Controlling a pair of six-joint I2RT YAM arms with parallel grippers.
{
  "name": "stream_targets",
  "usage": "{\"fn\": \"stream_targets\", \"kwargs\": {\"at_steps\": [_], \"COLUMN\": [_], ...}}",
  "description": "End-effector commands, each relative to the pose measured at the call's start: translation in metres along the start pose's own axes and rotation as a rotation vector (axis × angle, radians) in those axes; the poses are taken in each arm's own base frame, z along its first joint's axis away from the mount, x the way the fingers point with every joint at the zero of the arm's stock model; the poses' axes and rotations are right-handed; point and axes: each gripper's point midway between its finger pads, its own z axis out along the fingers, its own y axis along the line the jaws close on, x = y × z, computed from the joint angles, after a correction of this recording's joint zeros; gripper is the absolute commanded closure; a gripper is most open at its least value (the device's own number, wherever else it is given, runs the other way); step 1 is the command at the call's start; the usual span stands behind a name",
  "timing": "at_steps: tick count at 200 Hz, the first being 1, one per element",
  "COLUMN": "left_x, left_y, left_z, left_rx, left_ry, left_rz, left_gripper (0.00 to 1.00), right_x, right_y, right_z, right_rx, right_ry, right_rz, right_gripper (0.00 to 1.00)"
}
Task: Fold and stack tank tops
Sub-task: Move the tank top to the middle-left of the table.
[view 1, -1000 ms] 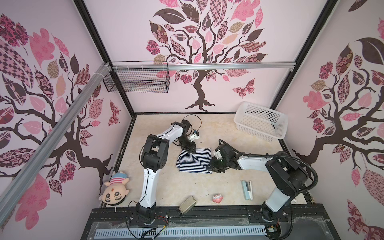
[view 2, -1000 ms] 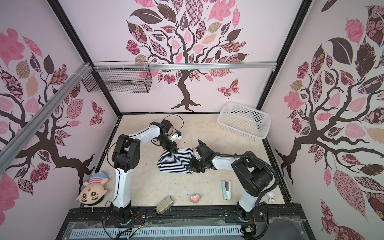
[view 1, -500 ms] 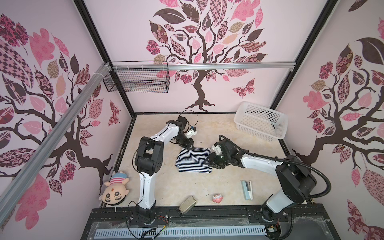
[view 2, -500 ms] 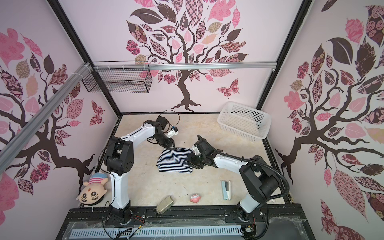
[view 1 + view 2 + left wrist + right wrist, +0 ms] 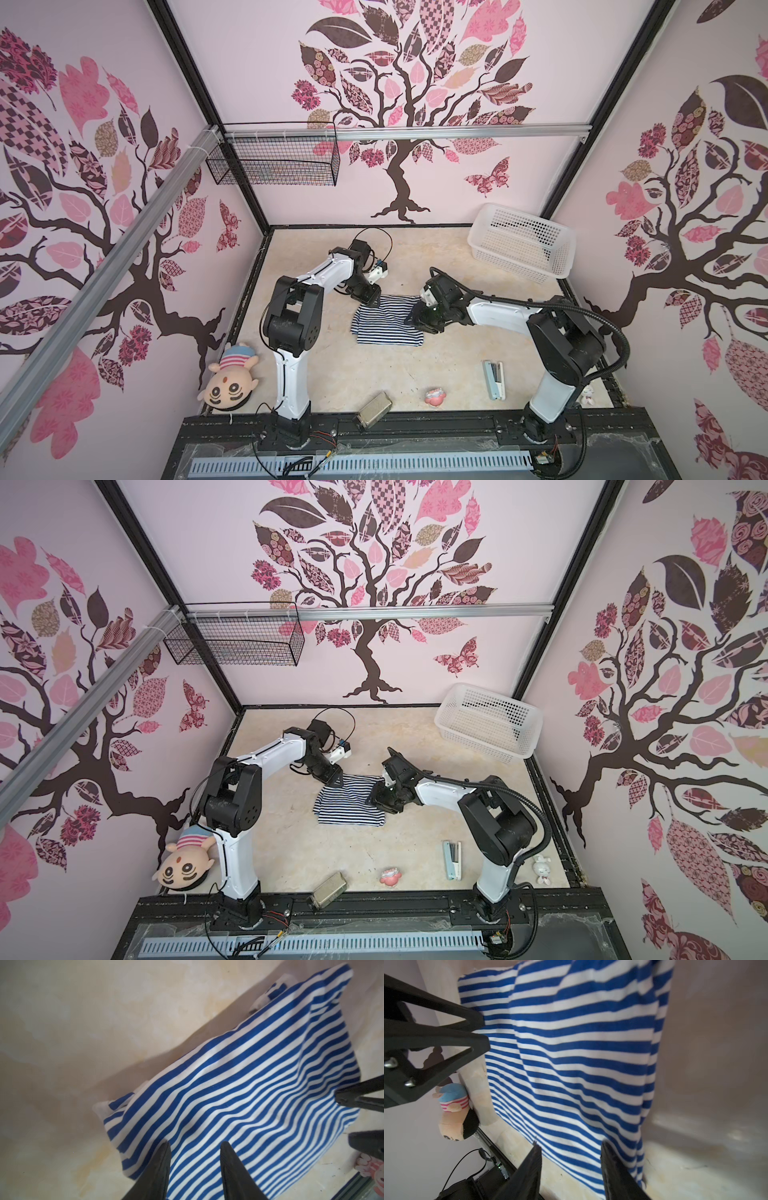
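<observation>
Saw the soft sleeveless tank top (image 5: 386, 324) of narrow navy-and-white stripes lying folded into a rough rectangle near the middle of the beige mottled tabletop (image 5: 332, 374), between the two arms; showed so in both top views. Found the left gripper (image 5: 195, 1145) at the far corner of the cloth on its own side, black tapered fingers (image 5: 158, 1167) standing apart with stripes showing in the gap, clamped on nothing. Found the right gripper (image 5: 571, 1147) at the opposite edge of the cloth, fingers (image 5: 614, 1172) likewise spread and holding nothing. Could not tell whether either pair of tips touched the fabric. Noted a white perforated plastic basket (image 5: 519, 266) in the far right corner, well apart from the top. Noted a plush doll head (image 5: 230, 382) with a pink-striped cap at the near left table edge, and along the near edge a metallic rectangular tin (image 5: 374, 409), a small pink toy (image 5: 435, 397) and a pale blue stapler (image 5: 493, 379).
</observation>
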Motion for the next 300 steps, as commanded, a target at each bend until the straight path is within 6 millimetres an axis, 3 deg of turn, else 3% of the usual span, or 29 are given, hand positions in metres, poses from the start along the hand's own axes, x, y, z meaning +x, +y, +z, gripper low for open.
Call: {"fn": "stream_targets", "kwargs": {"at_steps": [1,32,64,105,135,153,188,191,211,253,258,300], "left_x": [0.0,0.002,0.001,0.005,0.017,0.021,0.014,0.013,0.01,0.0,-0.005,-0.012], "left_y": [0.025,0.055,0.085,0.147,0.205,0.225,0.229,0.228,0.224,0.227,0.228,0.22], "left_z": [0.011,0.016,0.014,0.002,-0.019,-0.03,-0.036,-0.036,-0.042,-0.053,-0.058,-0.065], "left_rx": [-0.046,-0.075,-0.127,-0.266,-0.329,-0.321,-0.277,-0.272,-0.254,-0.274,-0.275,-0.224], "left_ry": [0.002,0.017,0.011,0.003,-0.019,-0.043,-0.086,-0.088,-0.099,-0.139,-0.152,-0.143], "left_rz": [-0.02,-0.093,-0.14,-0.235,-0.379,-0.429,-0.403,-0.4,-0.383,-0.358,-0.352,-0.342], "left_gripper": [0.57,0.57,0.56,0.56,0.56,0.56,0.56,0.56,0.56,0.55,0.55,0.55], "right_x": [-0.002,-0.001,-0.008,-0.046,-0.074,-0.085,-0.098,-0.096,-0.098,-0.082,-0.082,-0.055], "right_y": [-0.006,-0.006,0.021,0.059,0.085,0.095,0.118,0.106,0.109,0.106,0.119,0.125], "right_z": [0.012,0.033,0.061,0.095,0.11,0.119,0.125,0.136,0.136,0.138,0.126,0.122], "right_rx": [0.044,0.032,-0.078,-0.181,-0.221,-0.236,-0.292,-0.273,-0.279,-0.316,-0.342,-0.322], "right_ry": [0.019,0.062,0.105,0.089,0.065,0.063,0.071,0.084,0.084,0.125,0.117,0.145], "right_rz": [-0.005,-0.002,-0.02,-0.034,-0.059,-0.067,-0.065,-0.05,-0.048,-0.01,-0.02,-0.022], "right_gripper": [0.51,0.51,0.5,0.5,0.5,0.5,0.5,0.5,0.49,0.49,0.49,0.49]}}
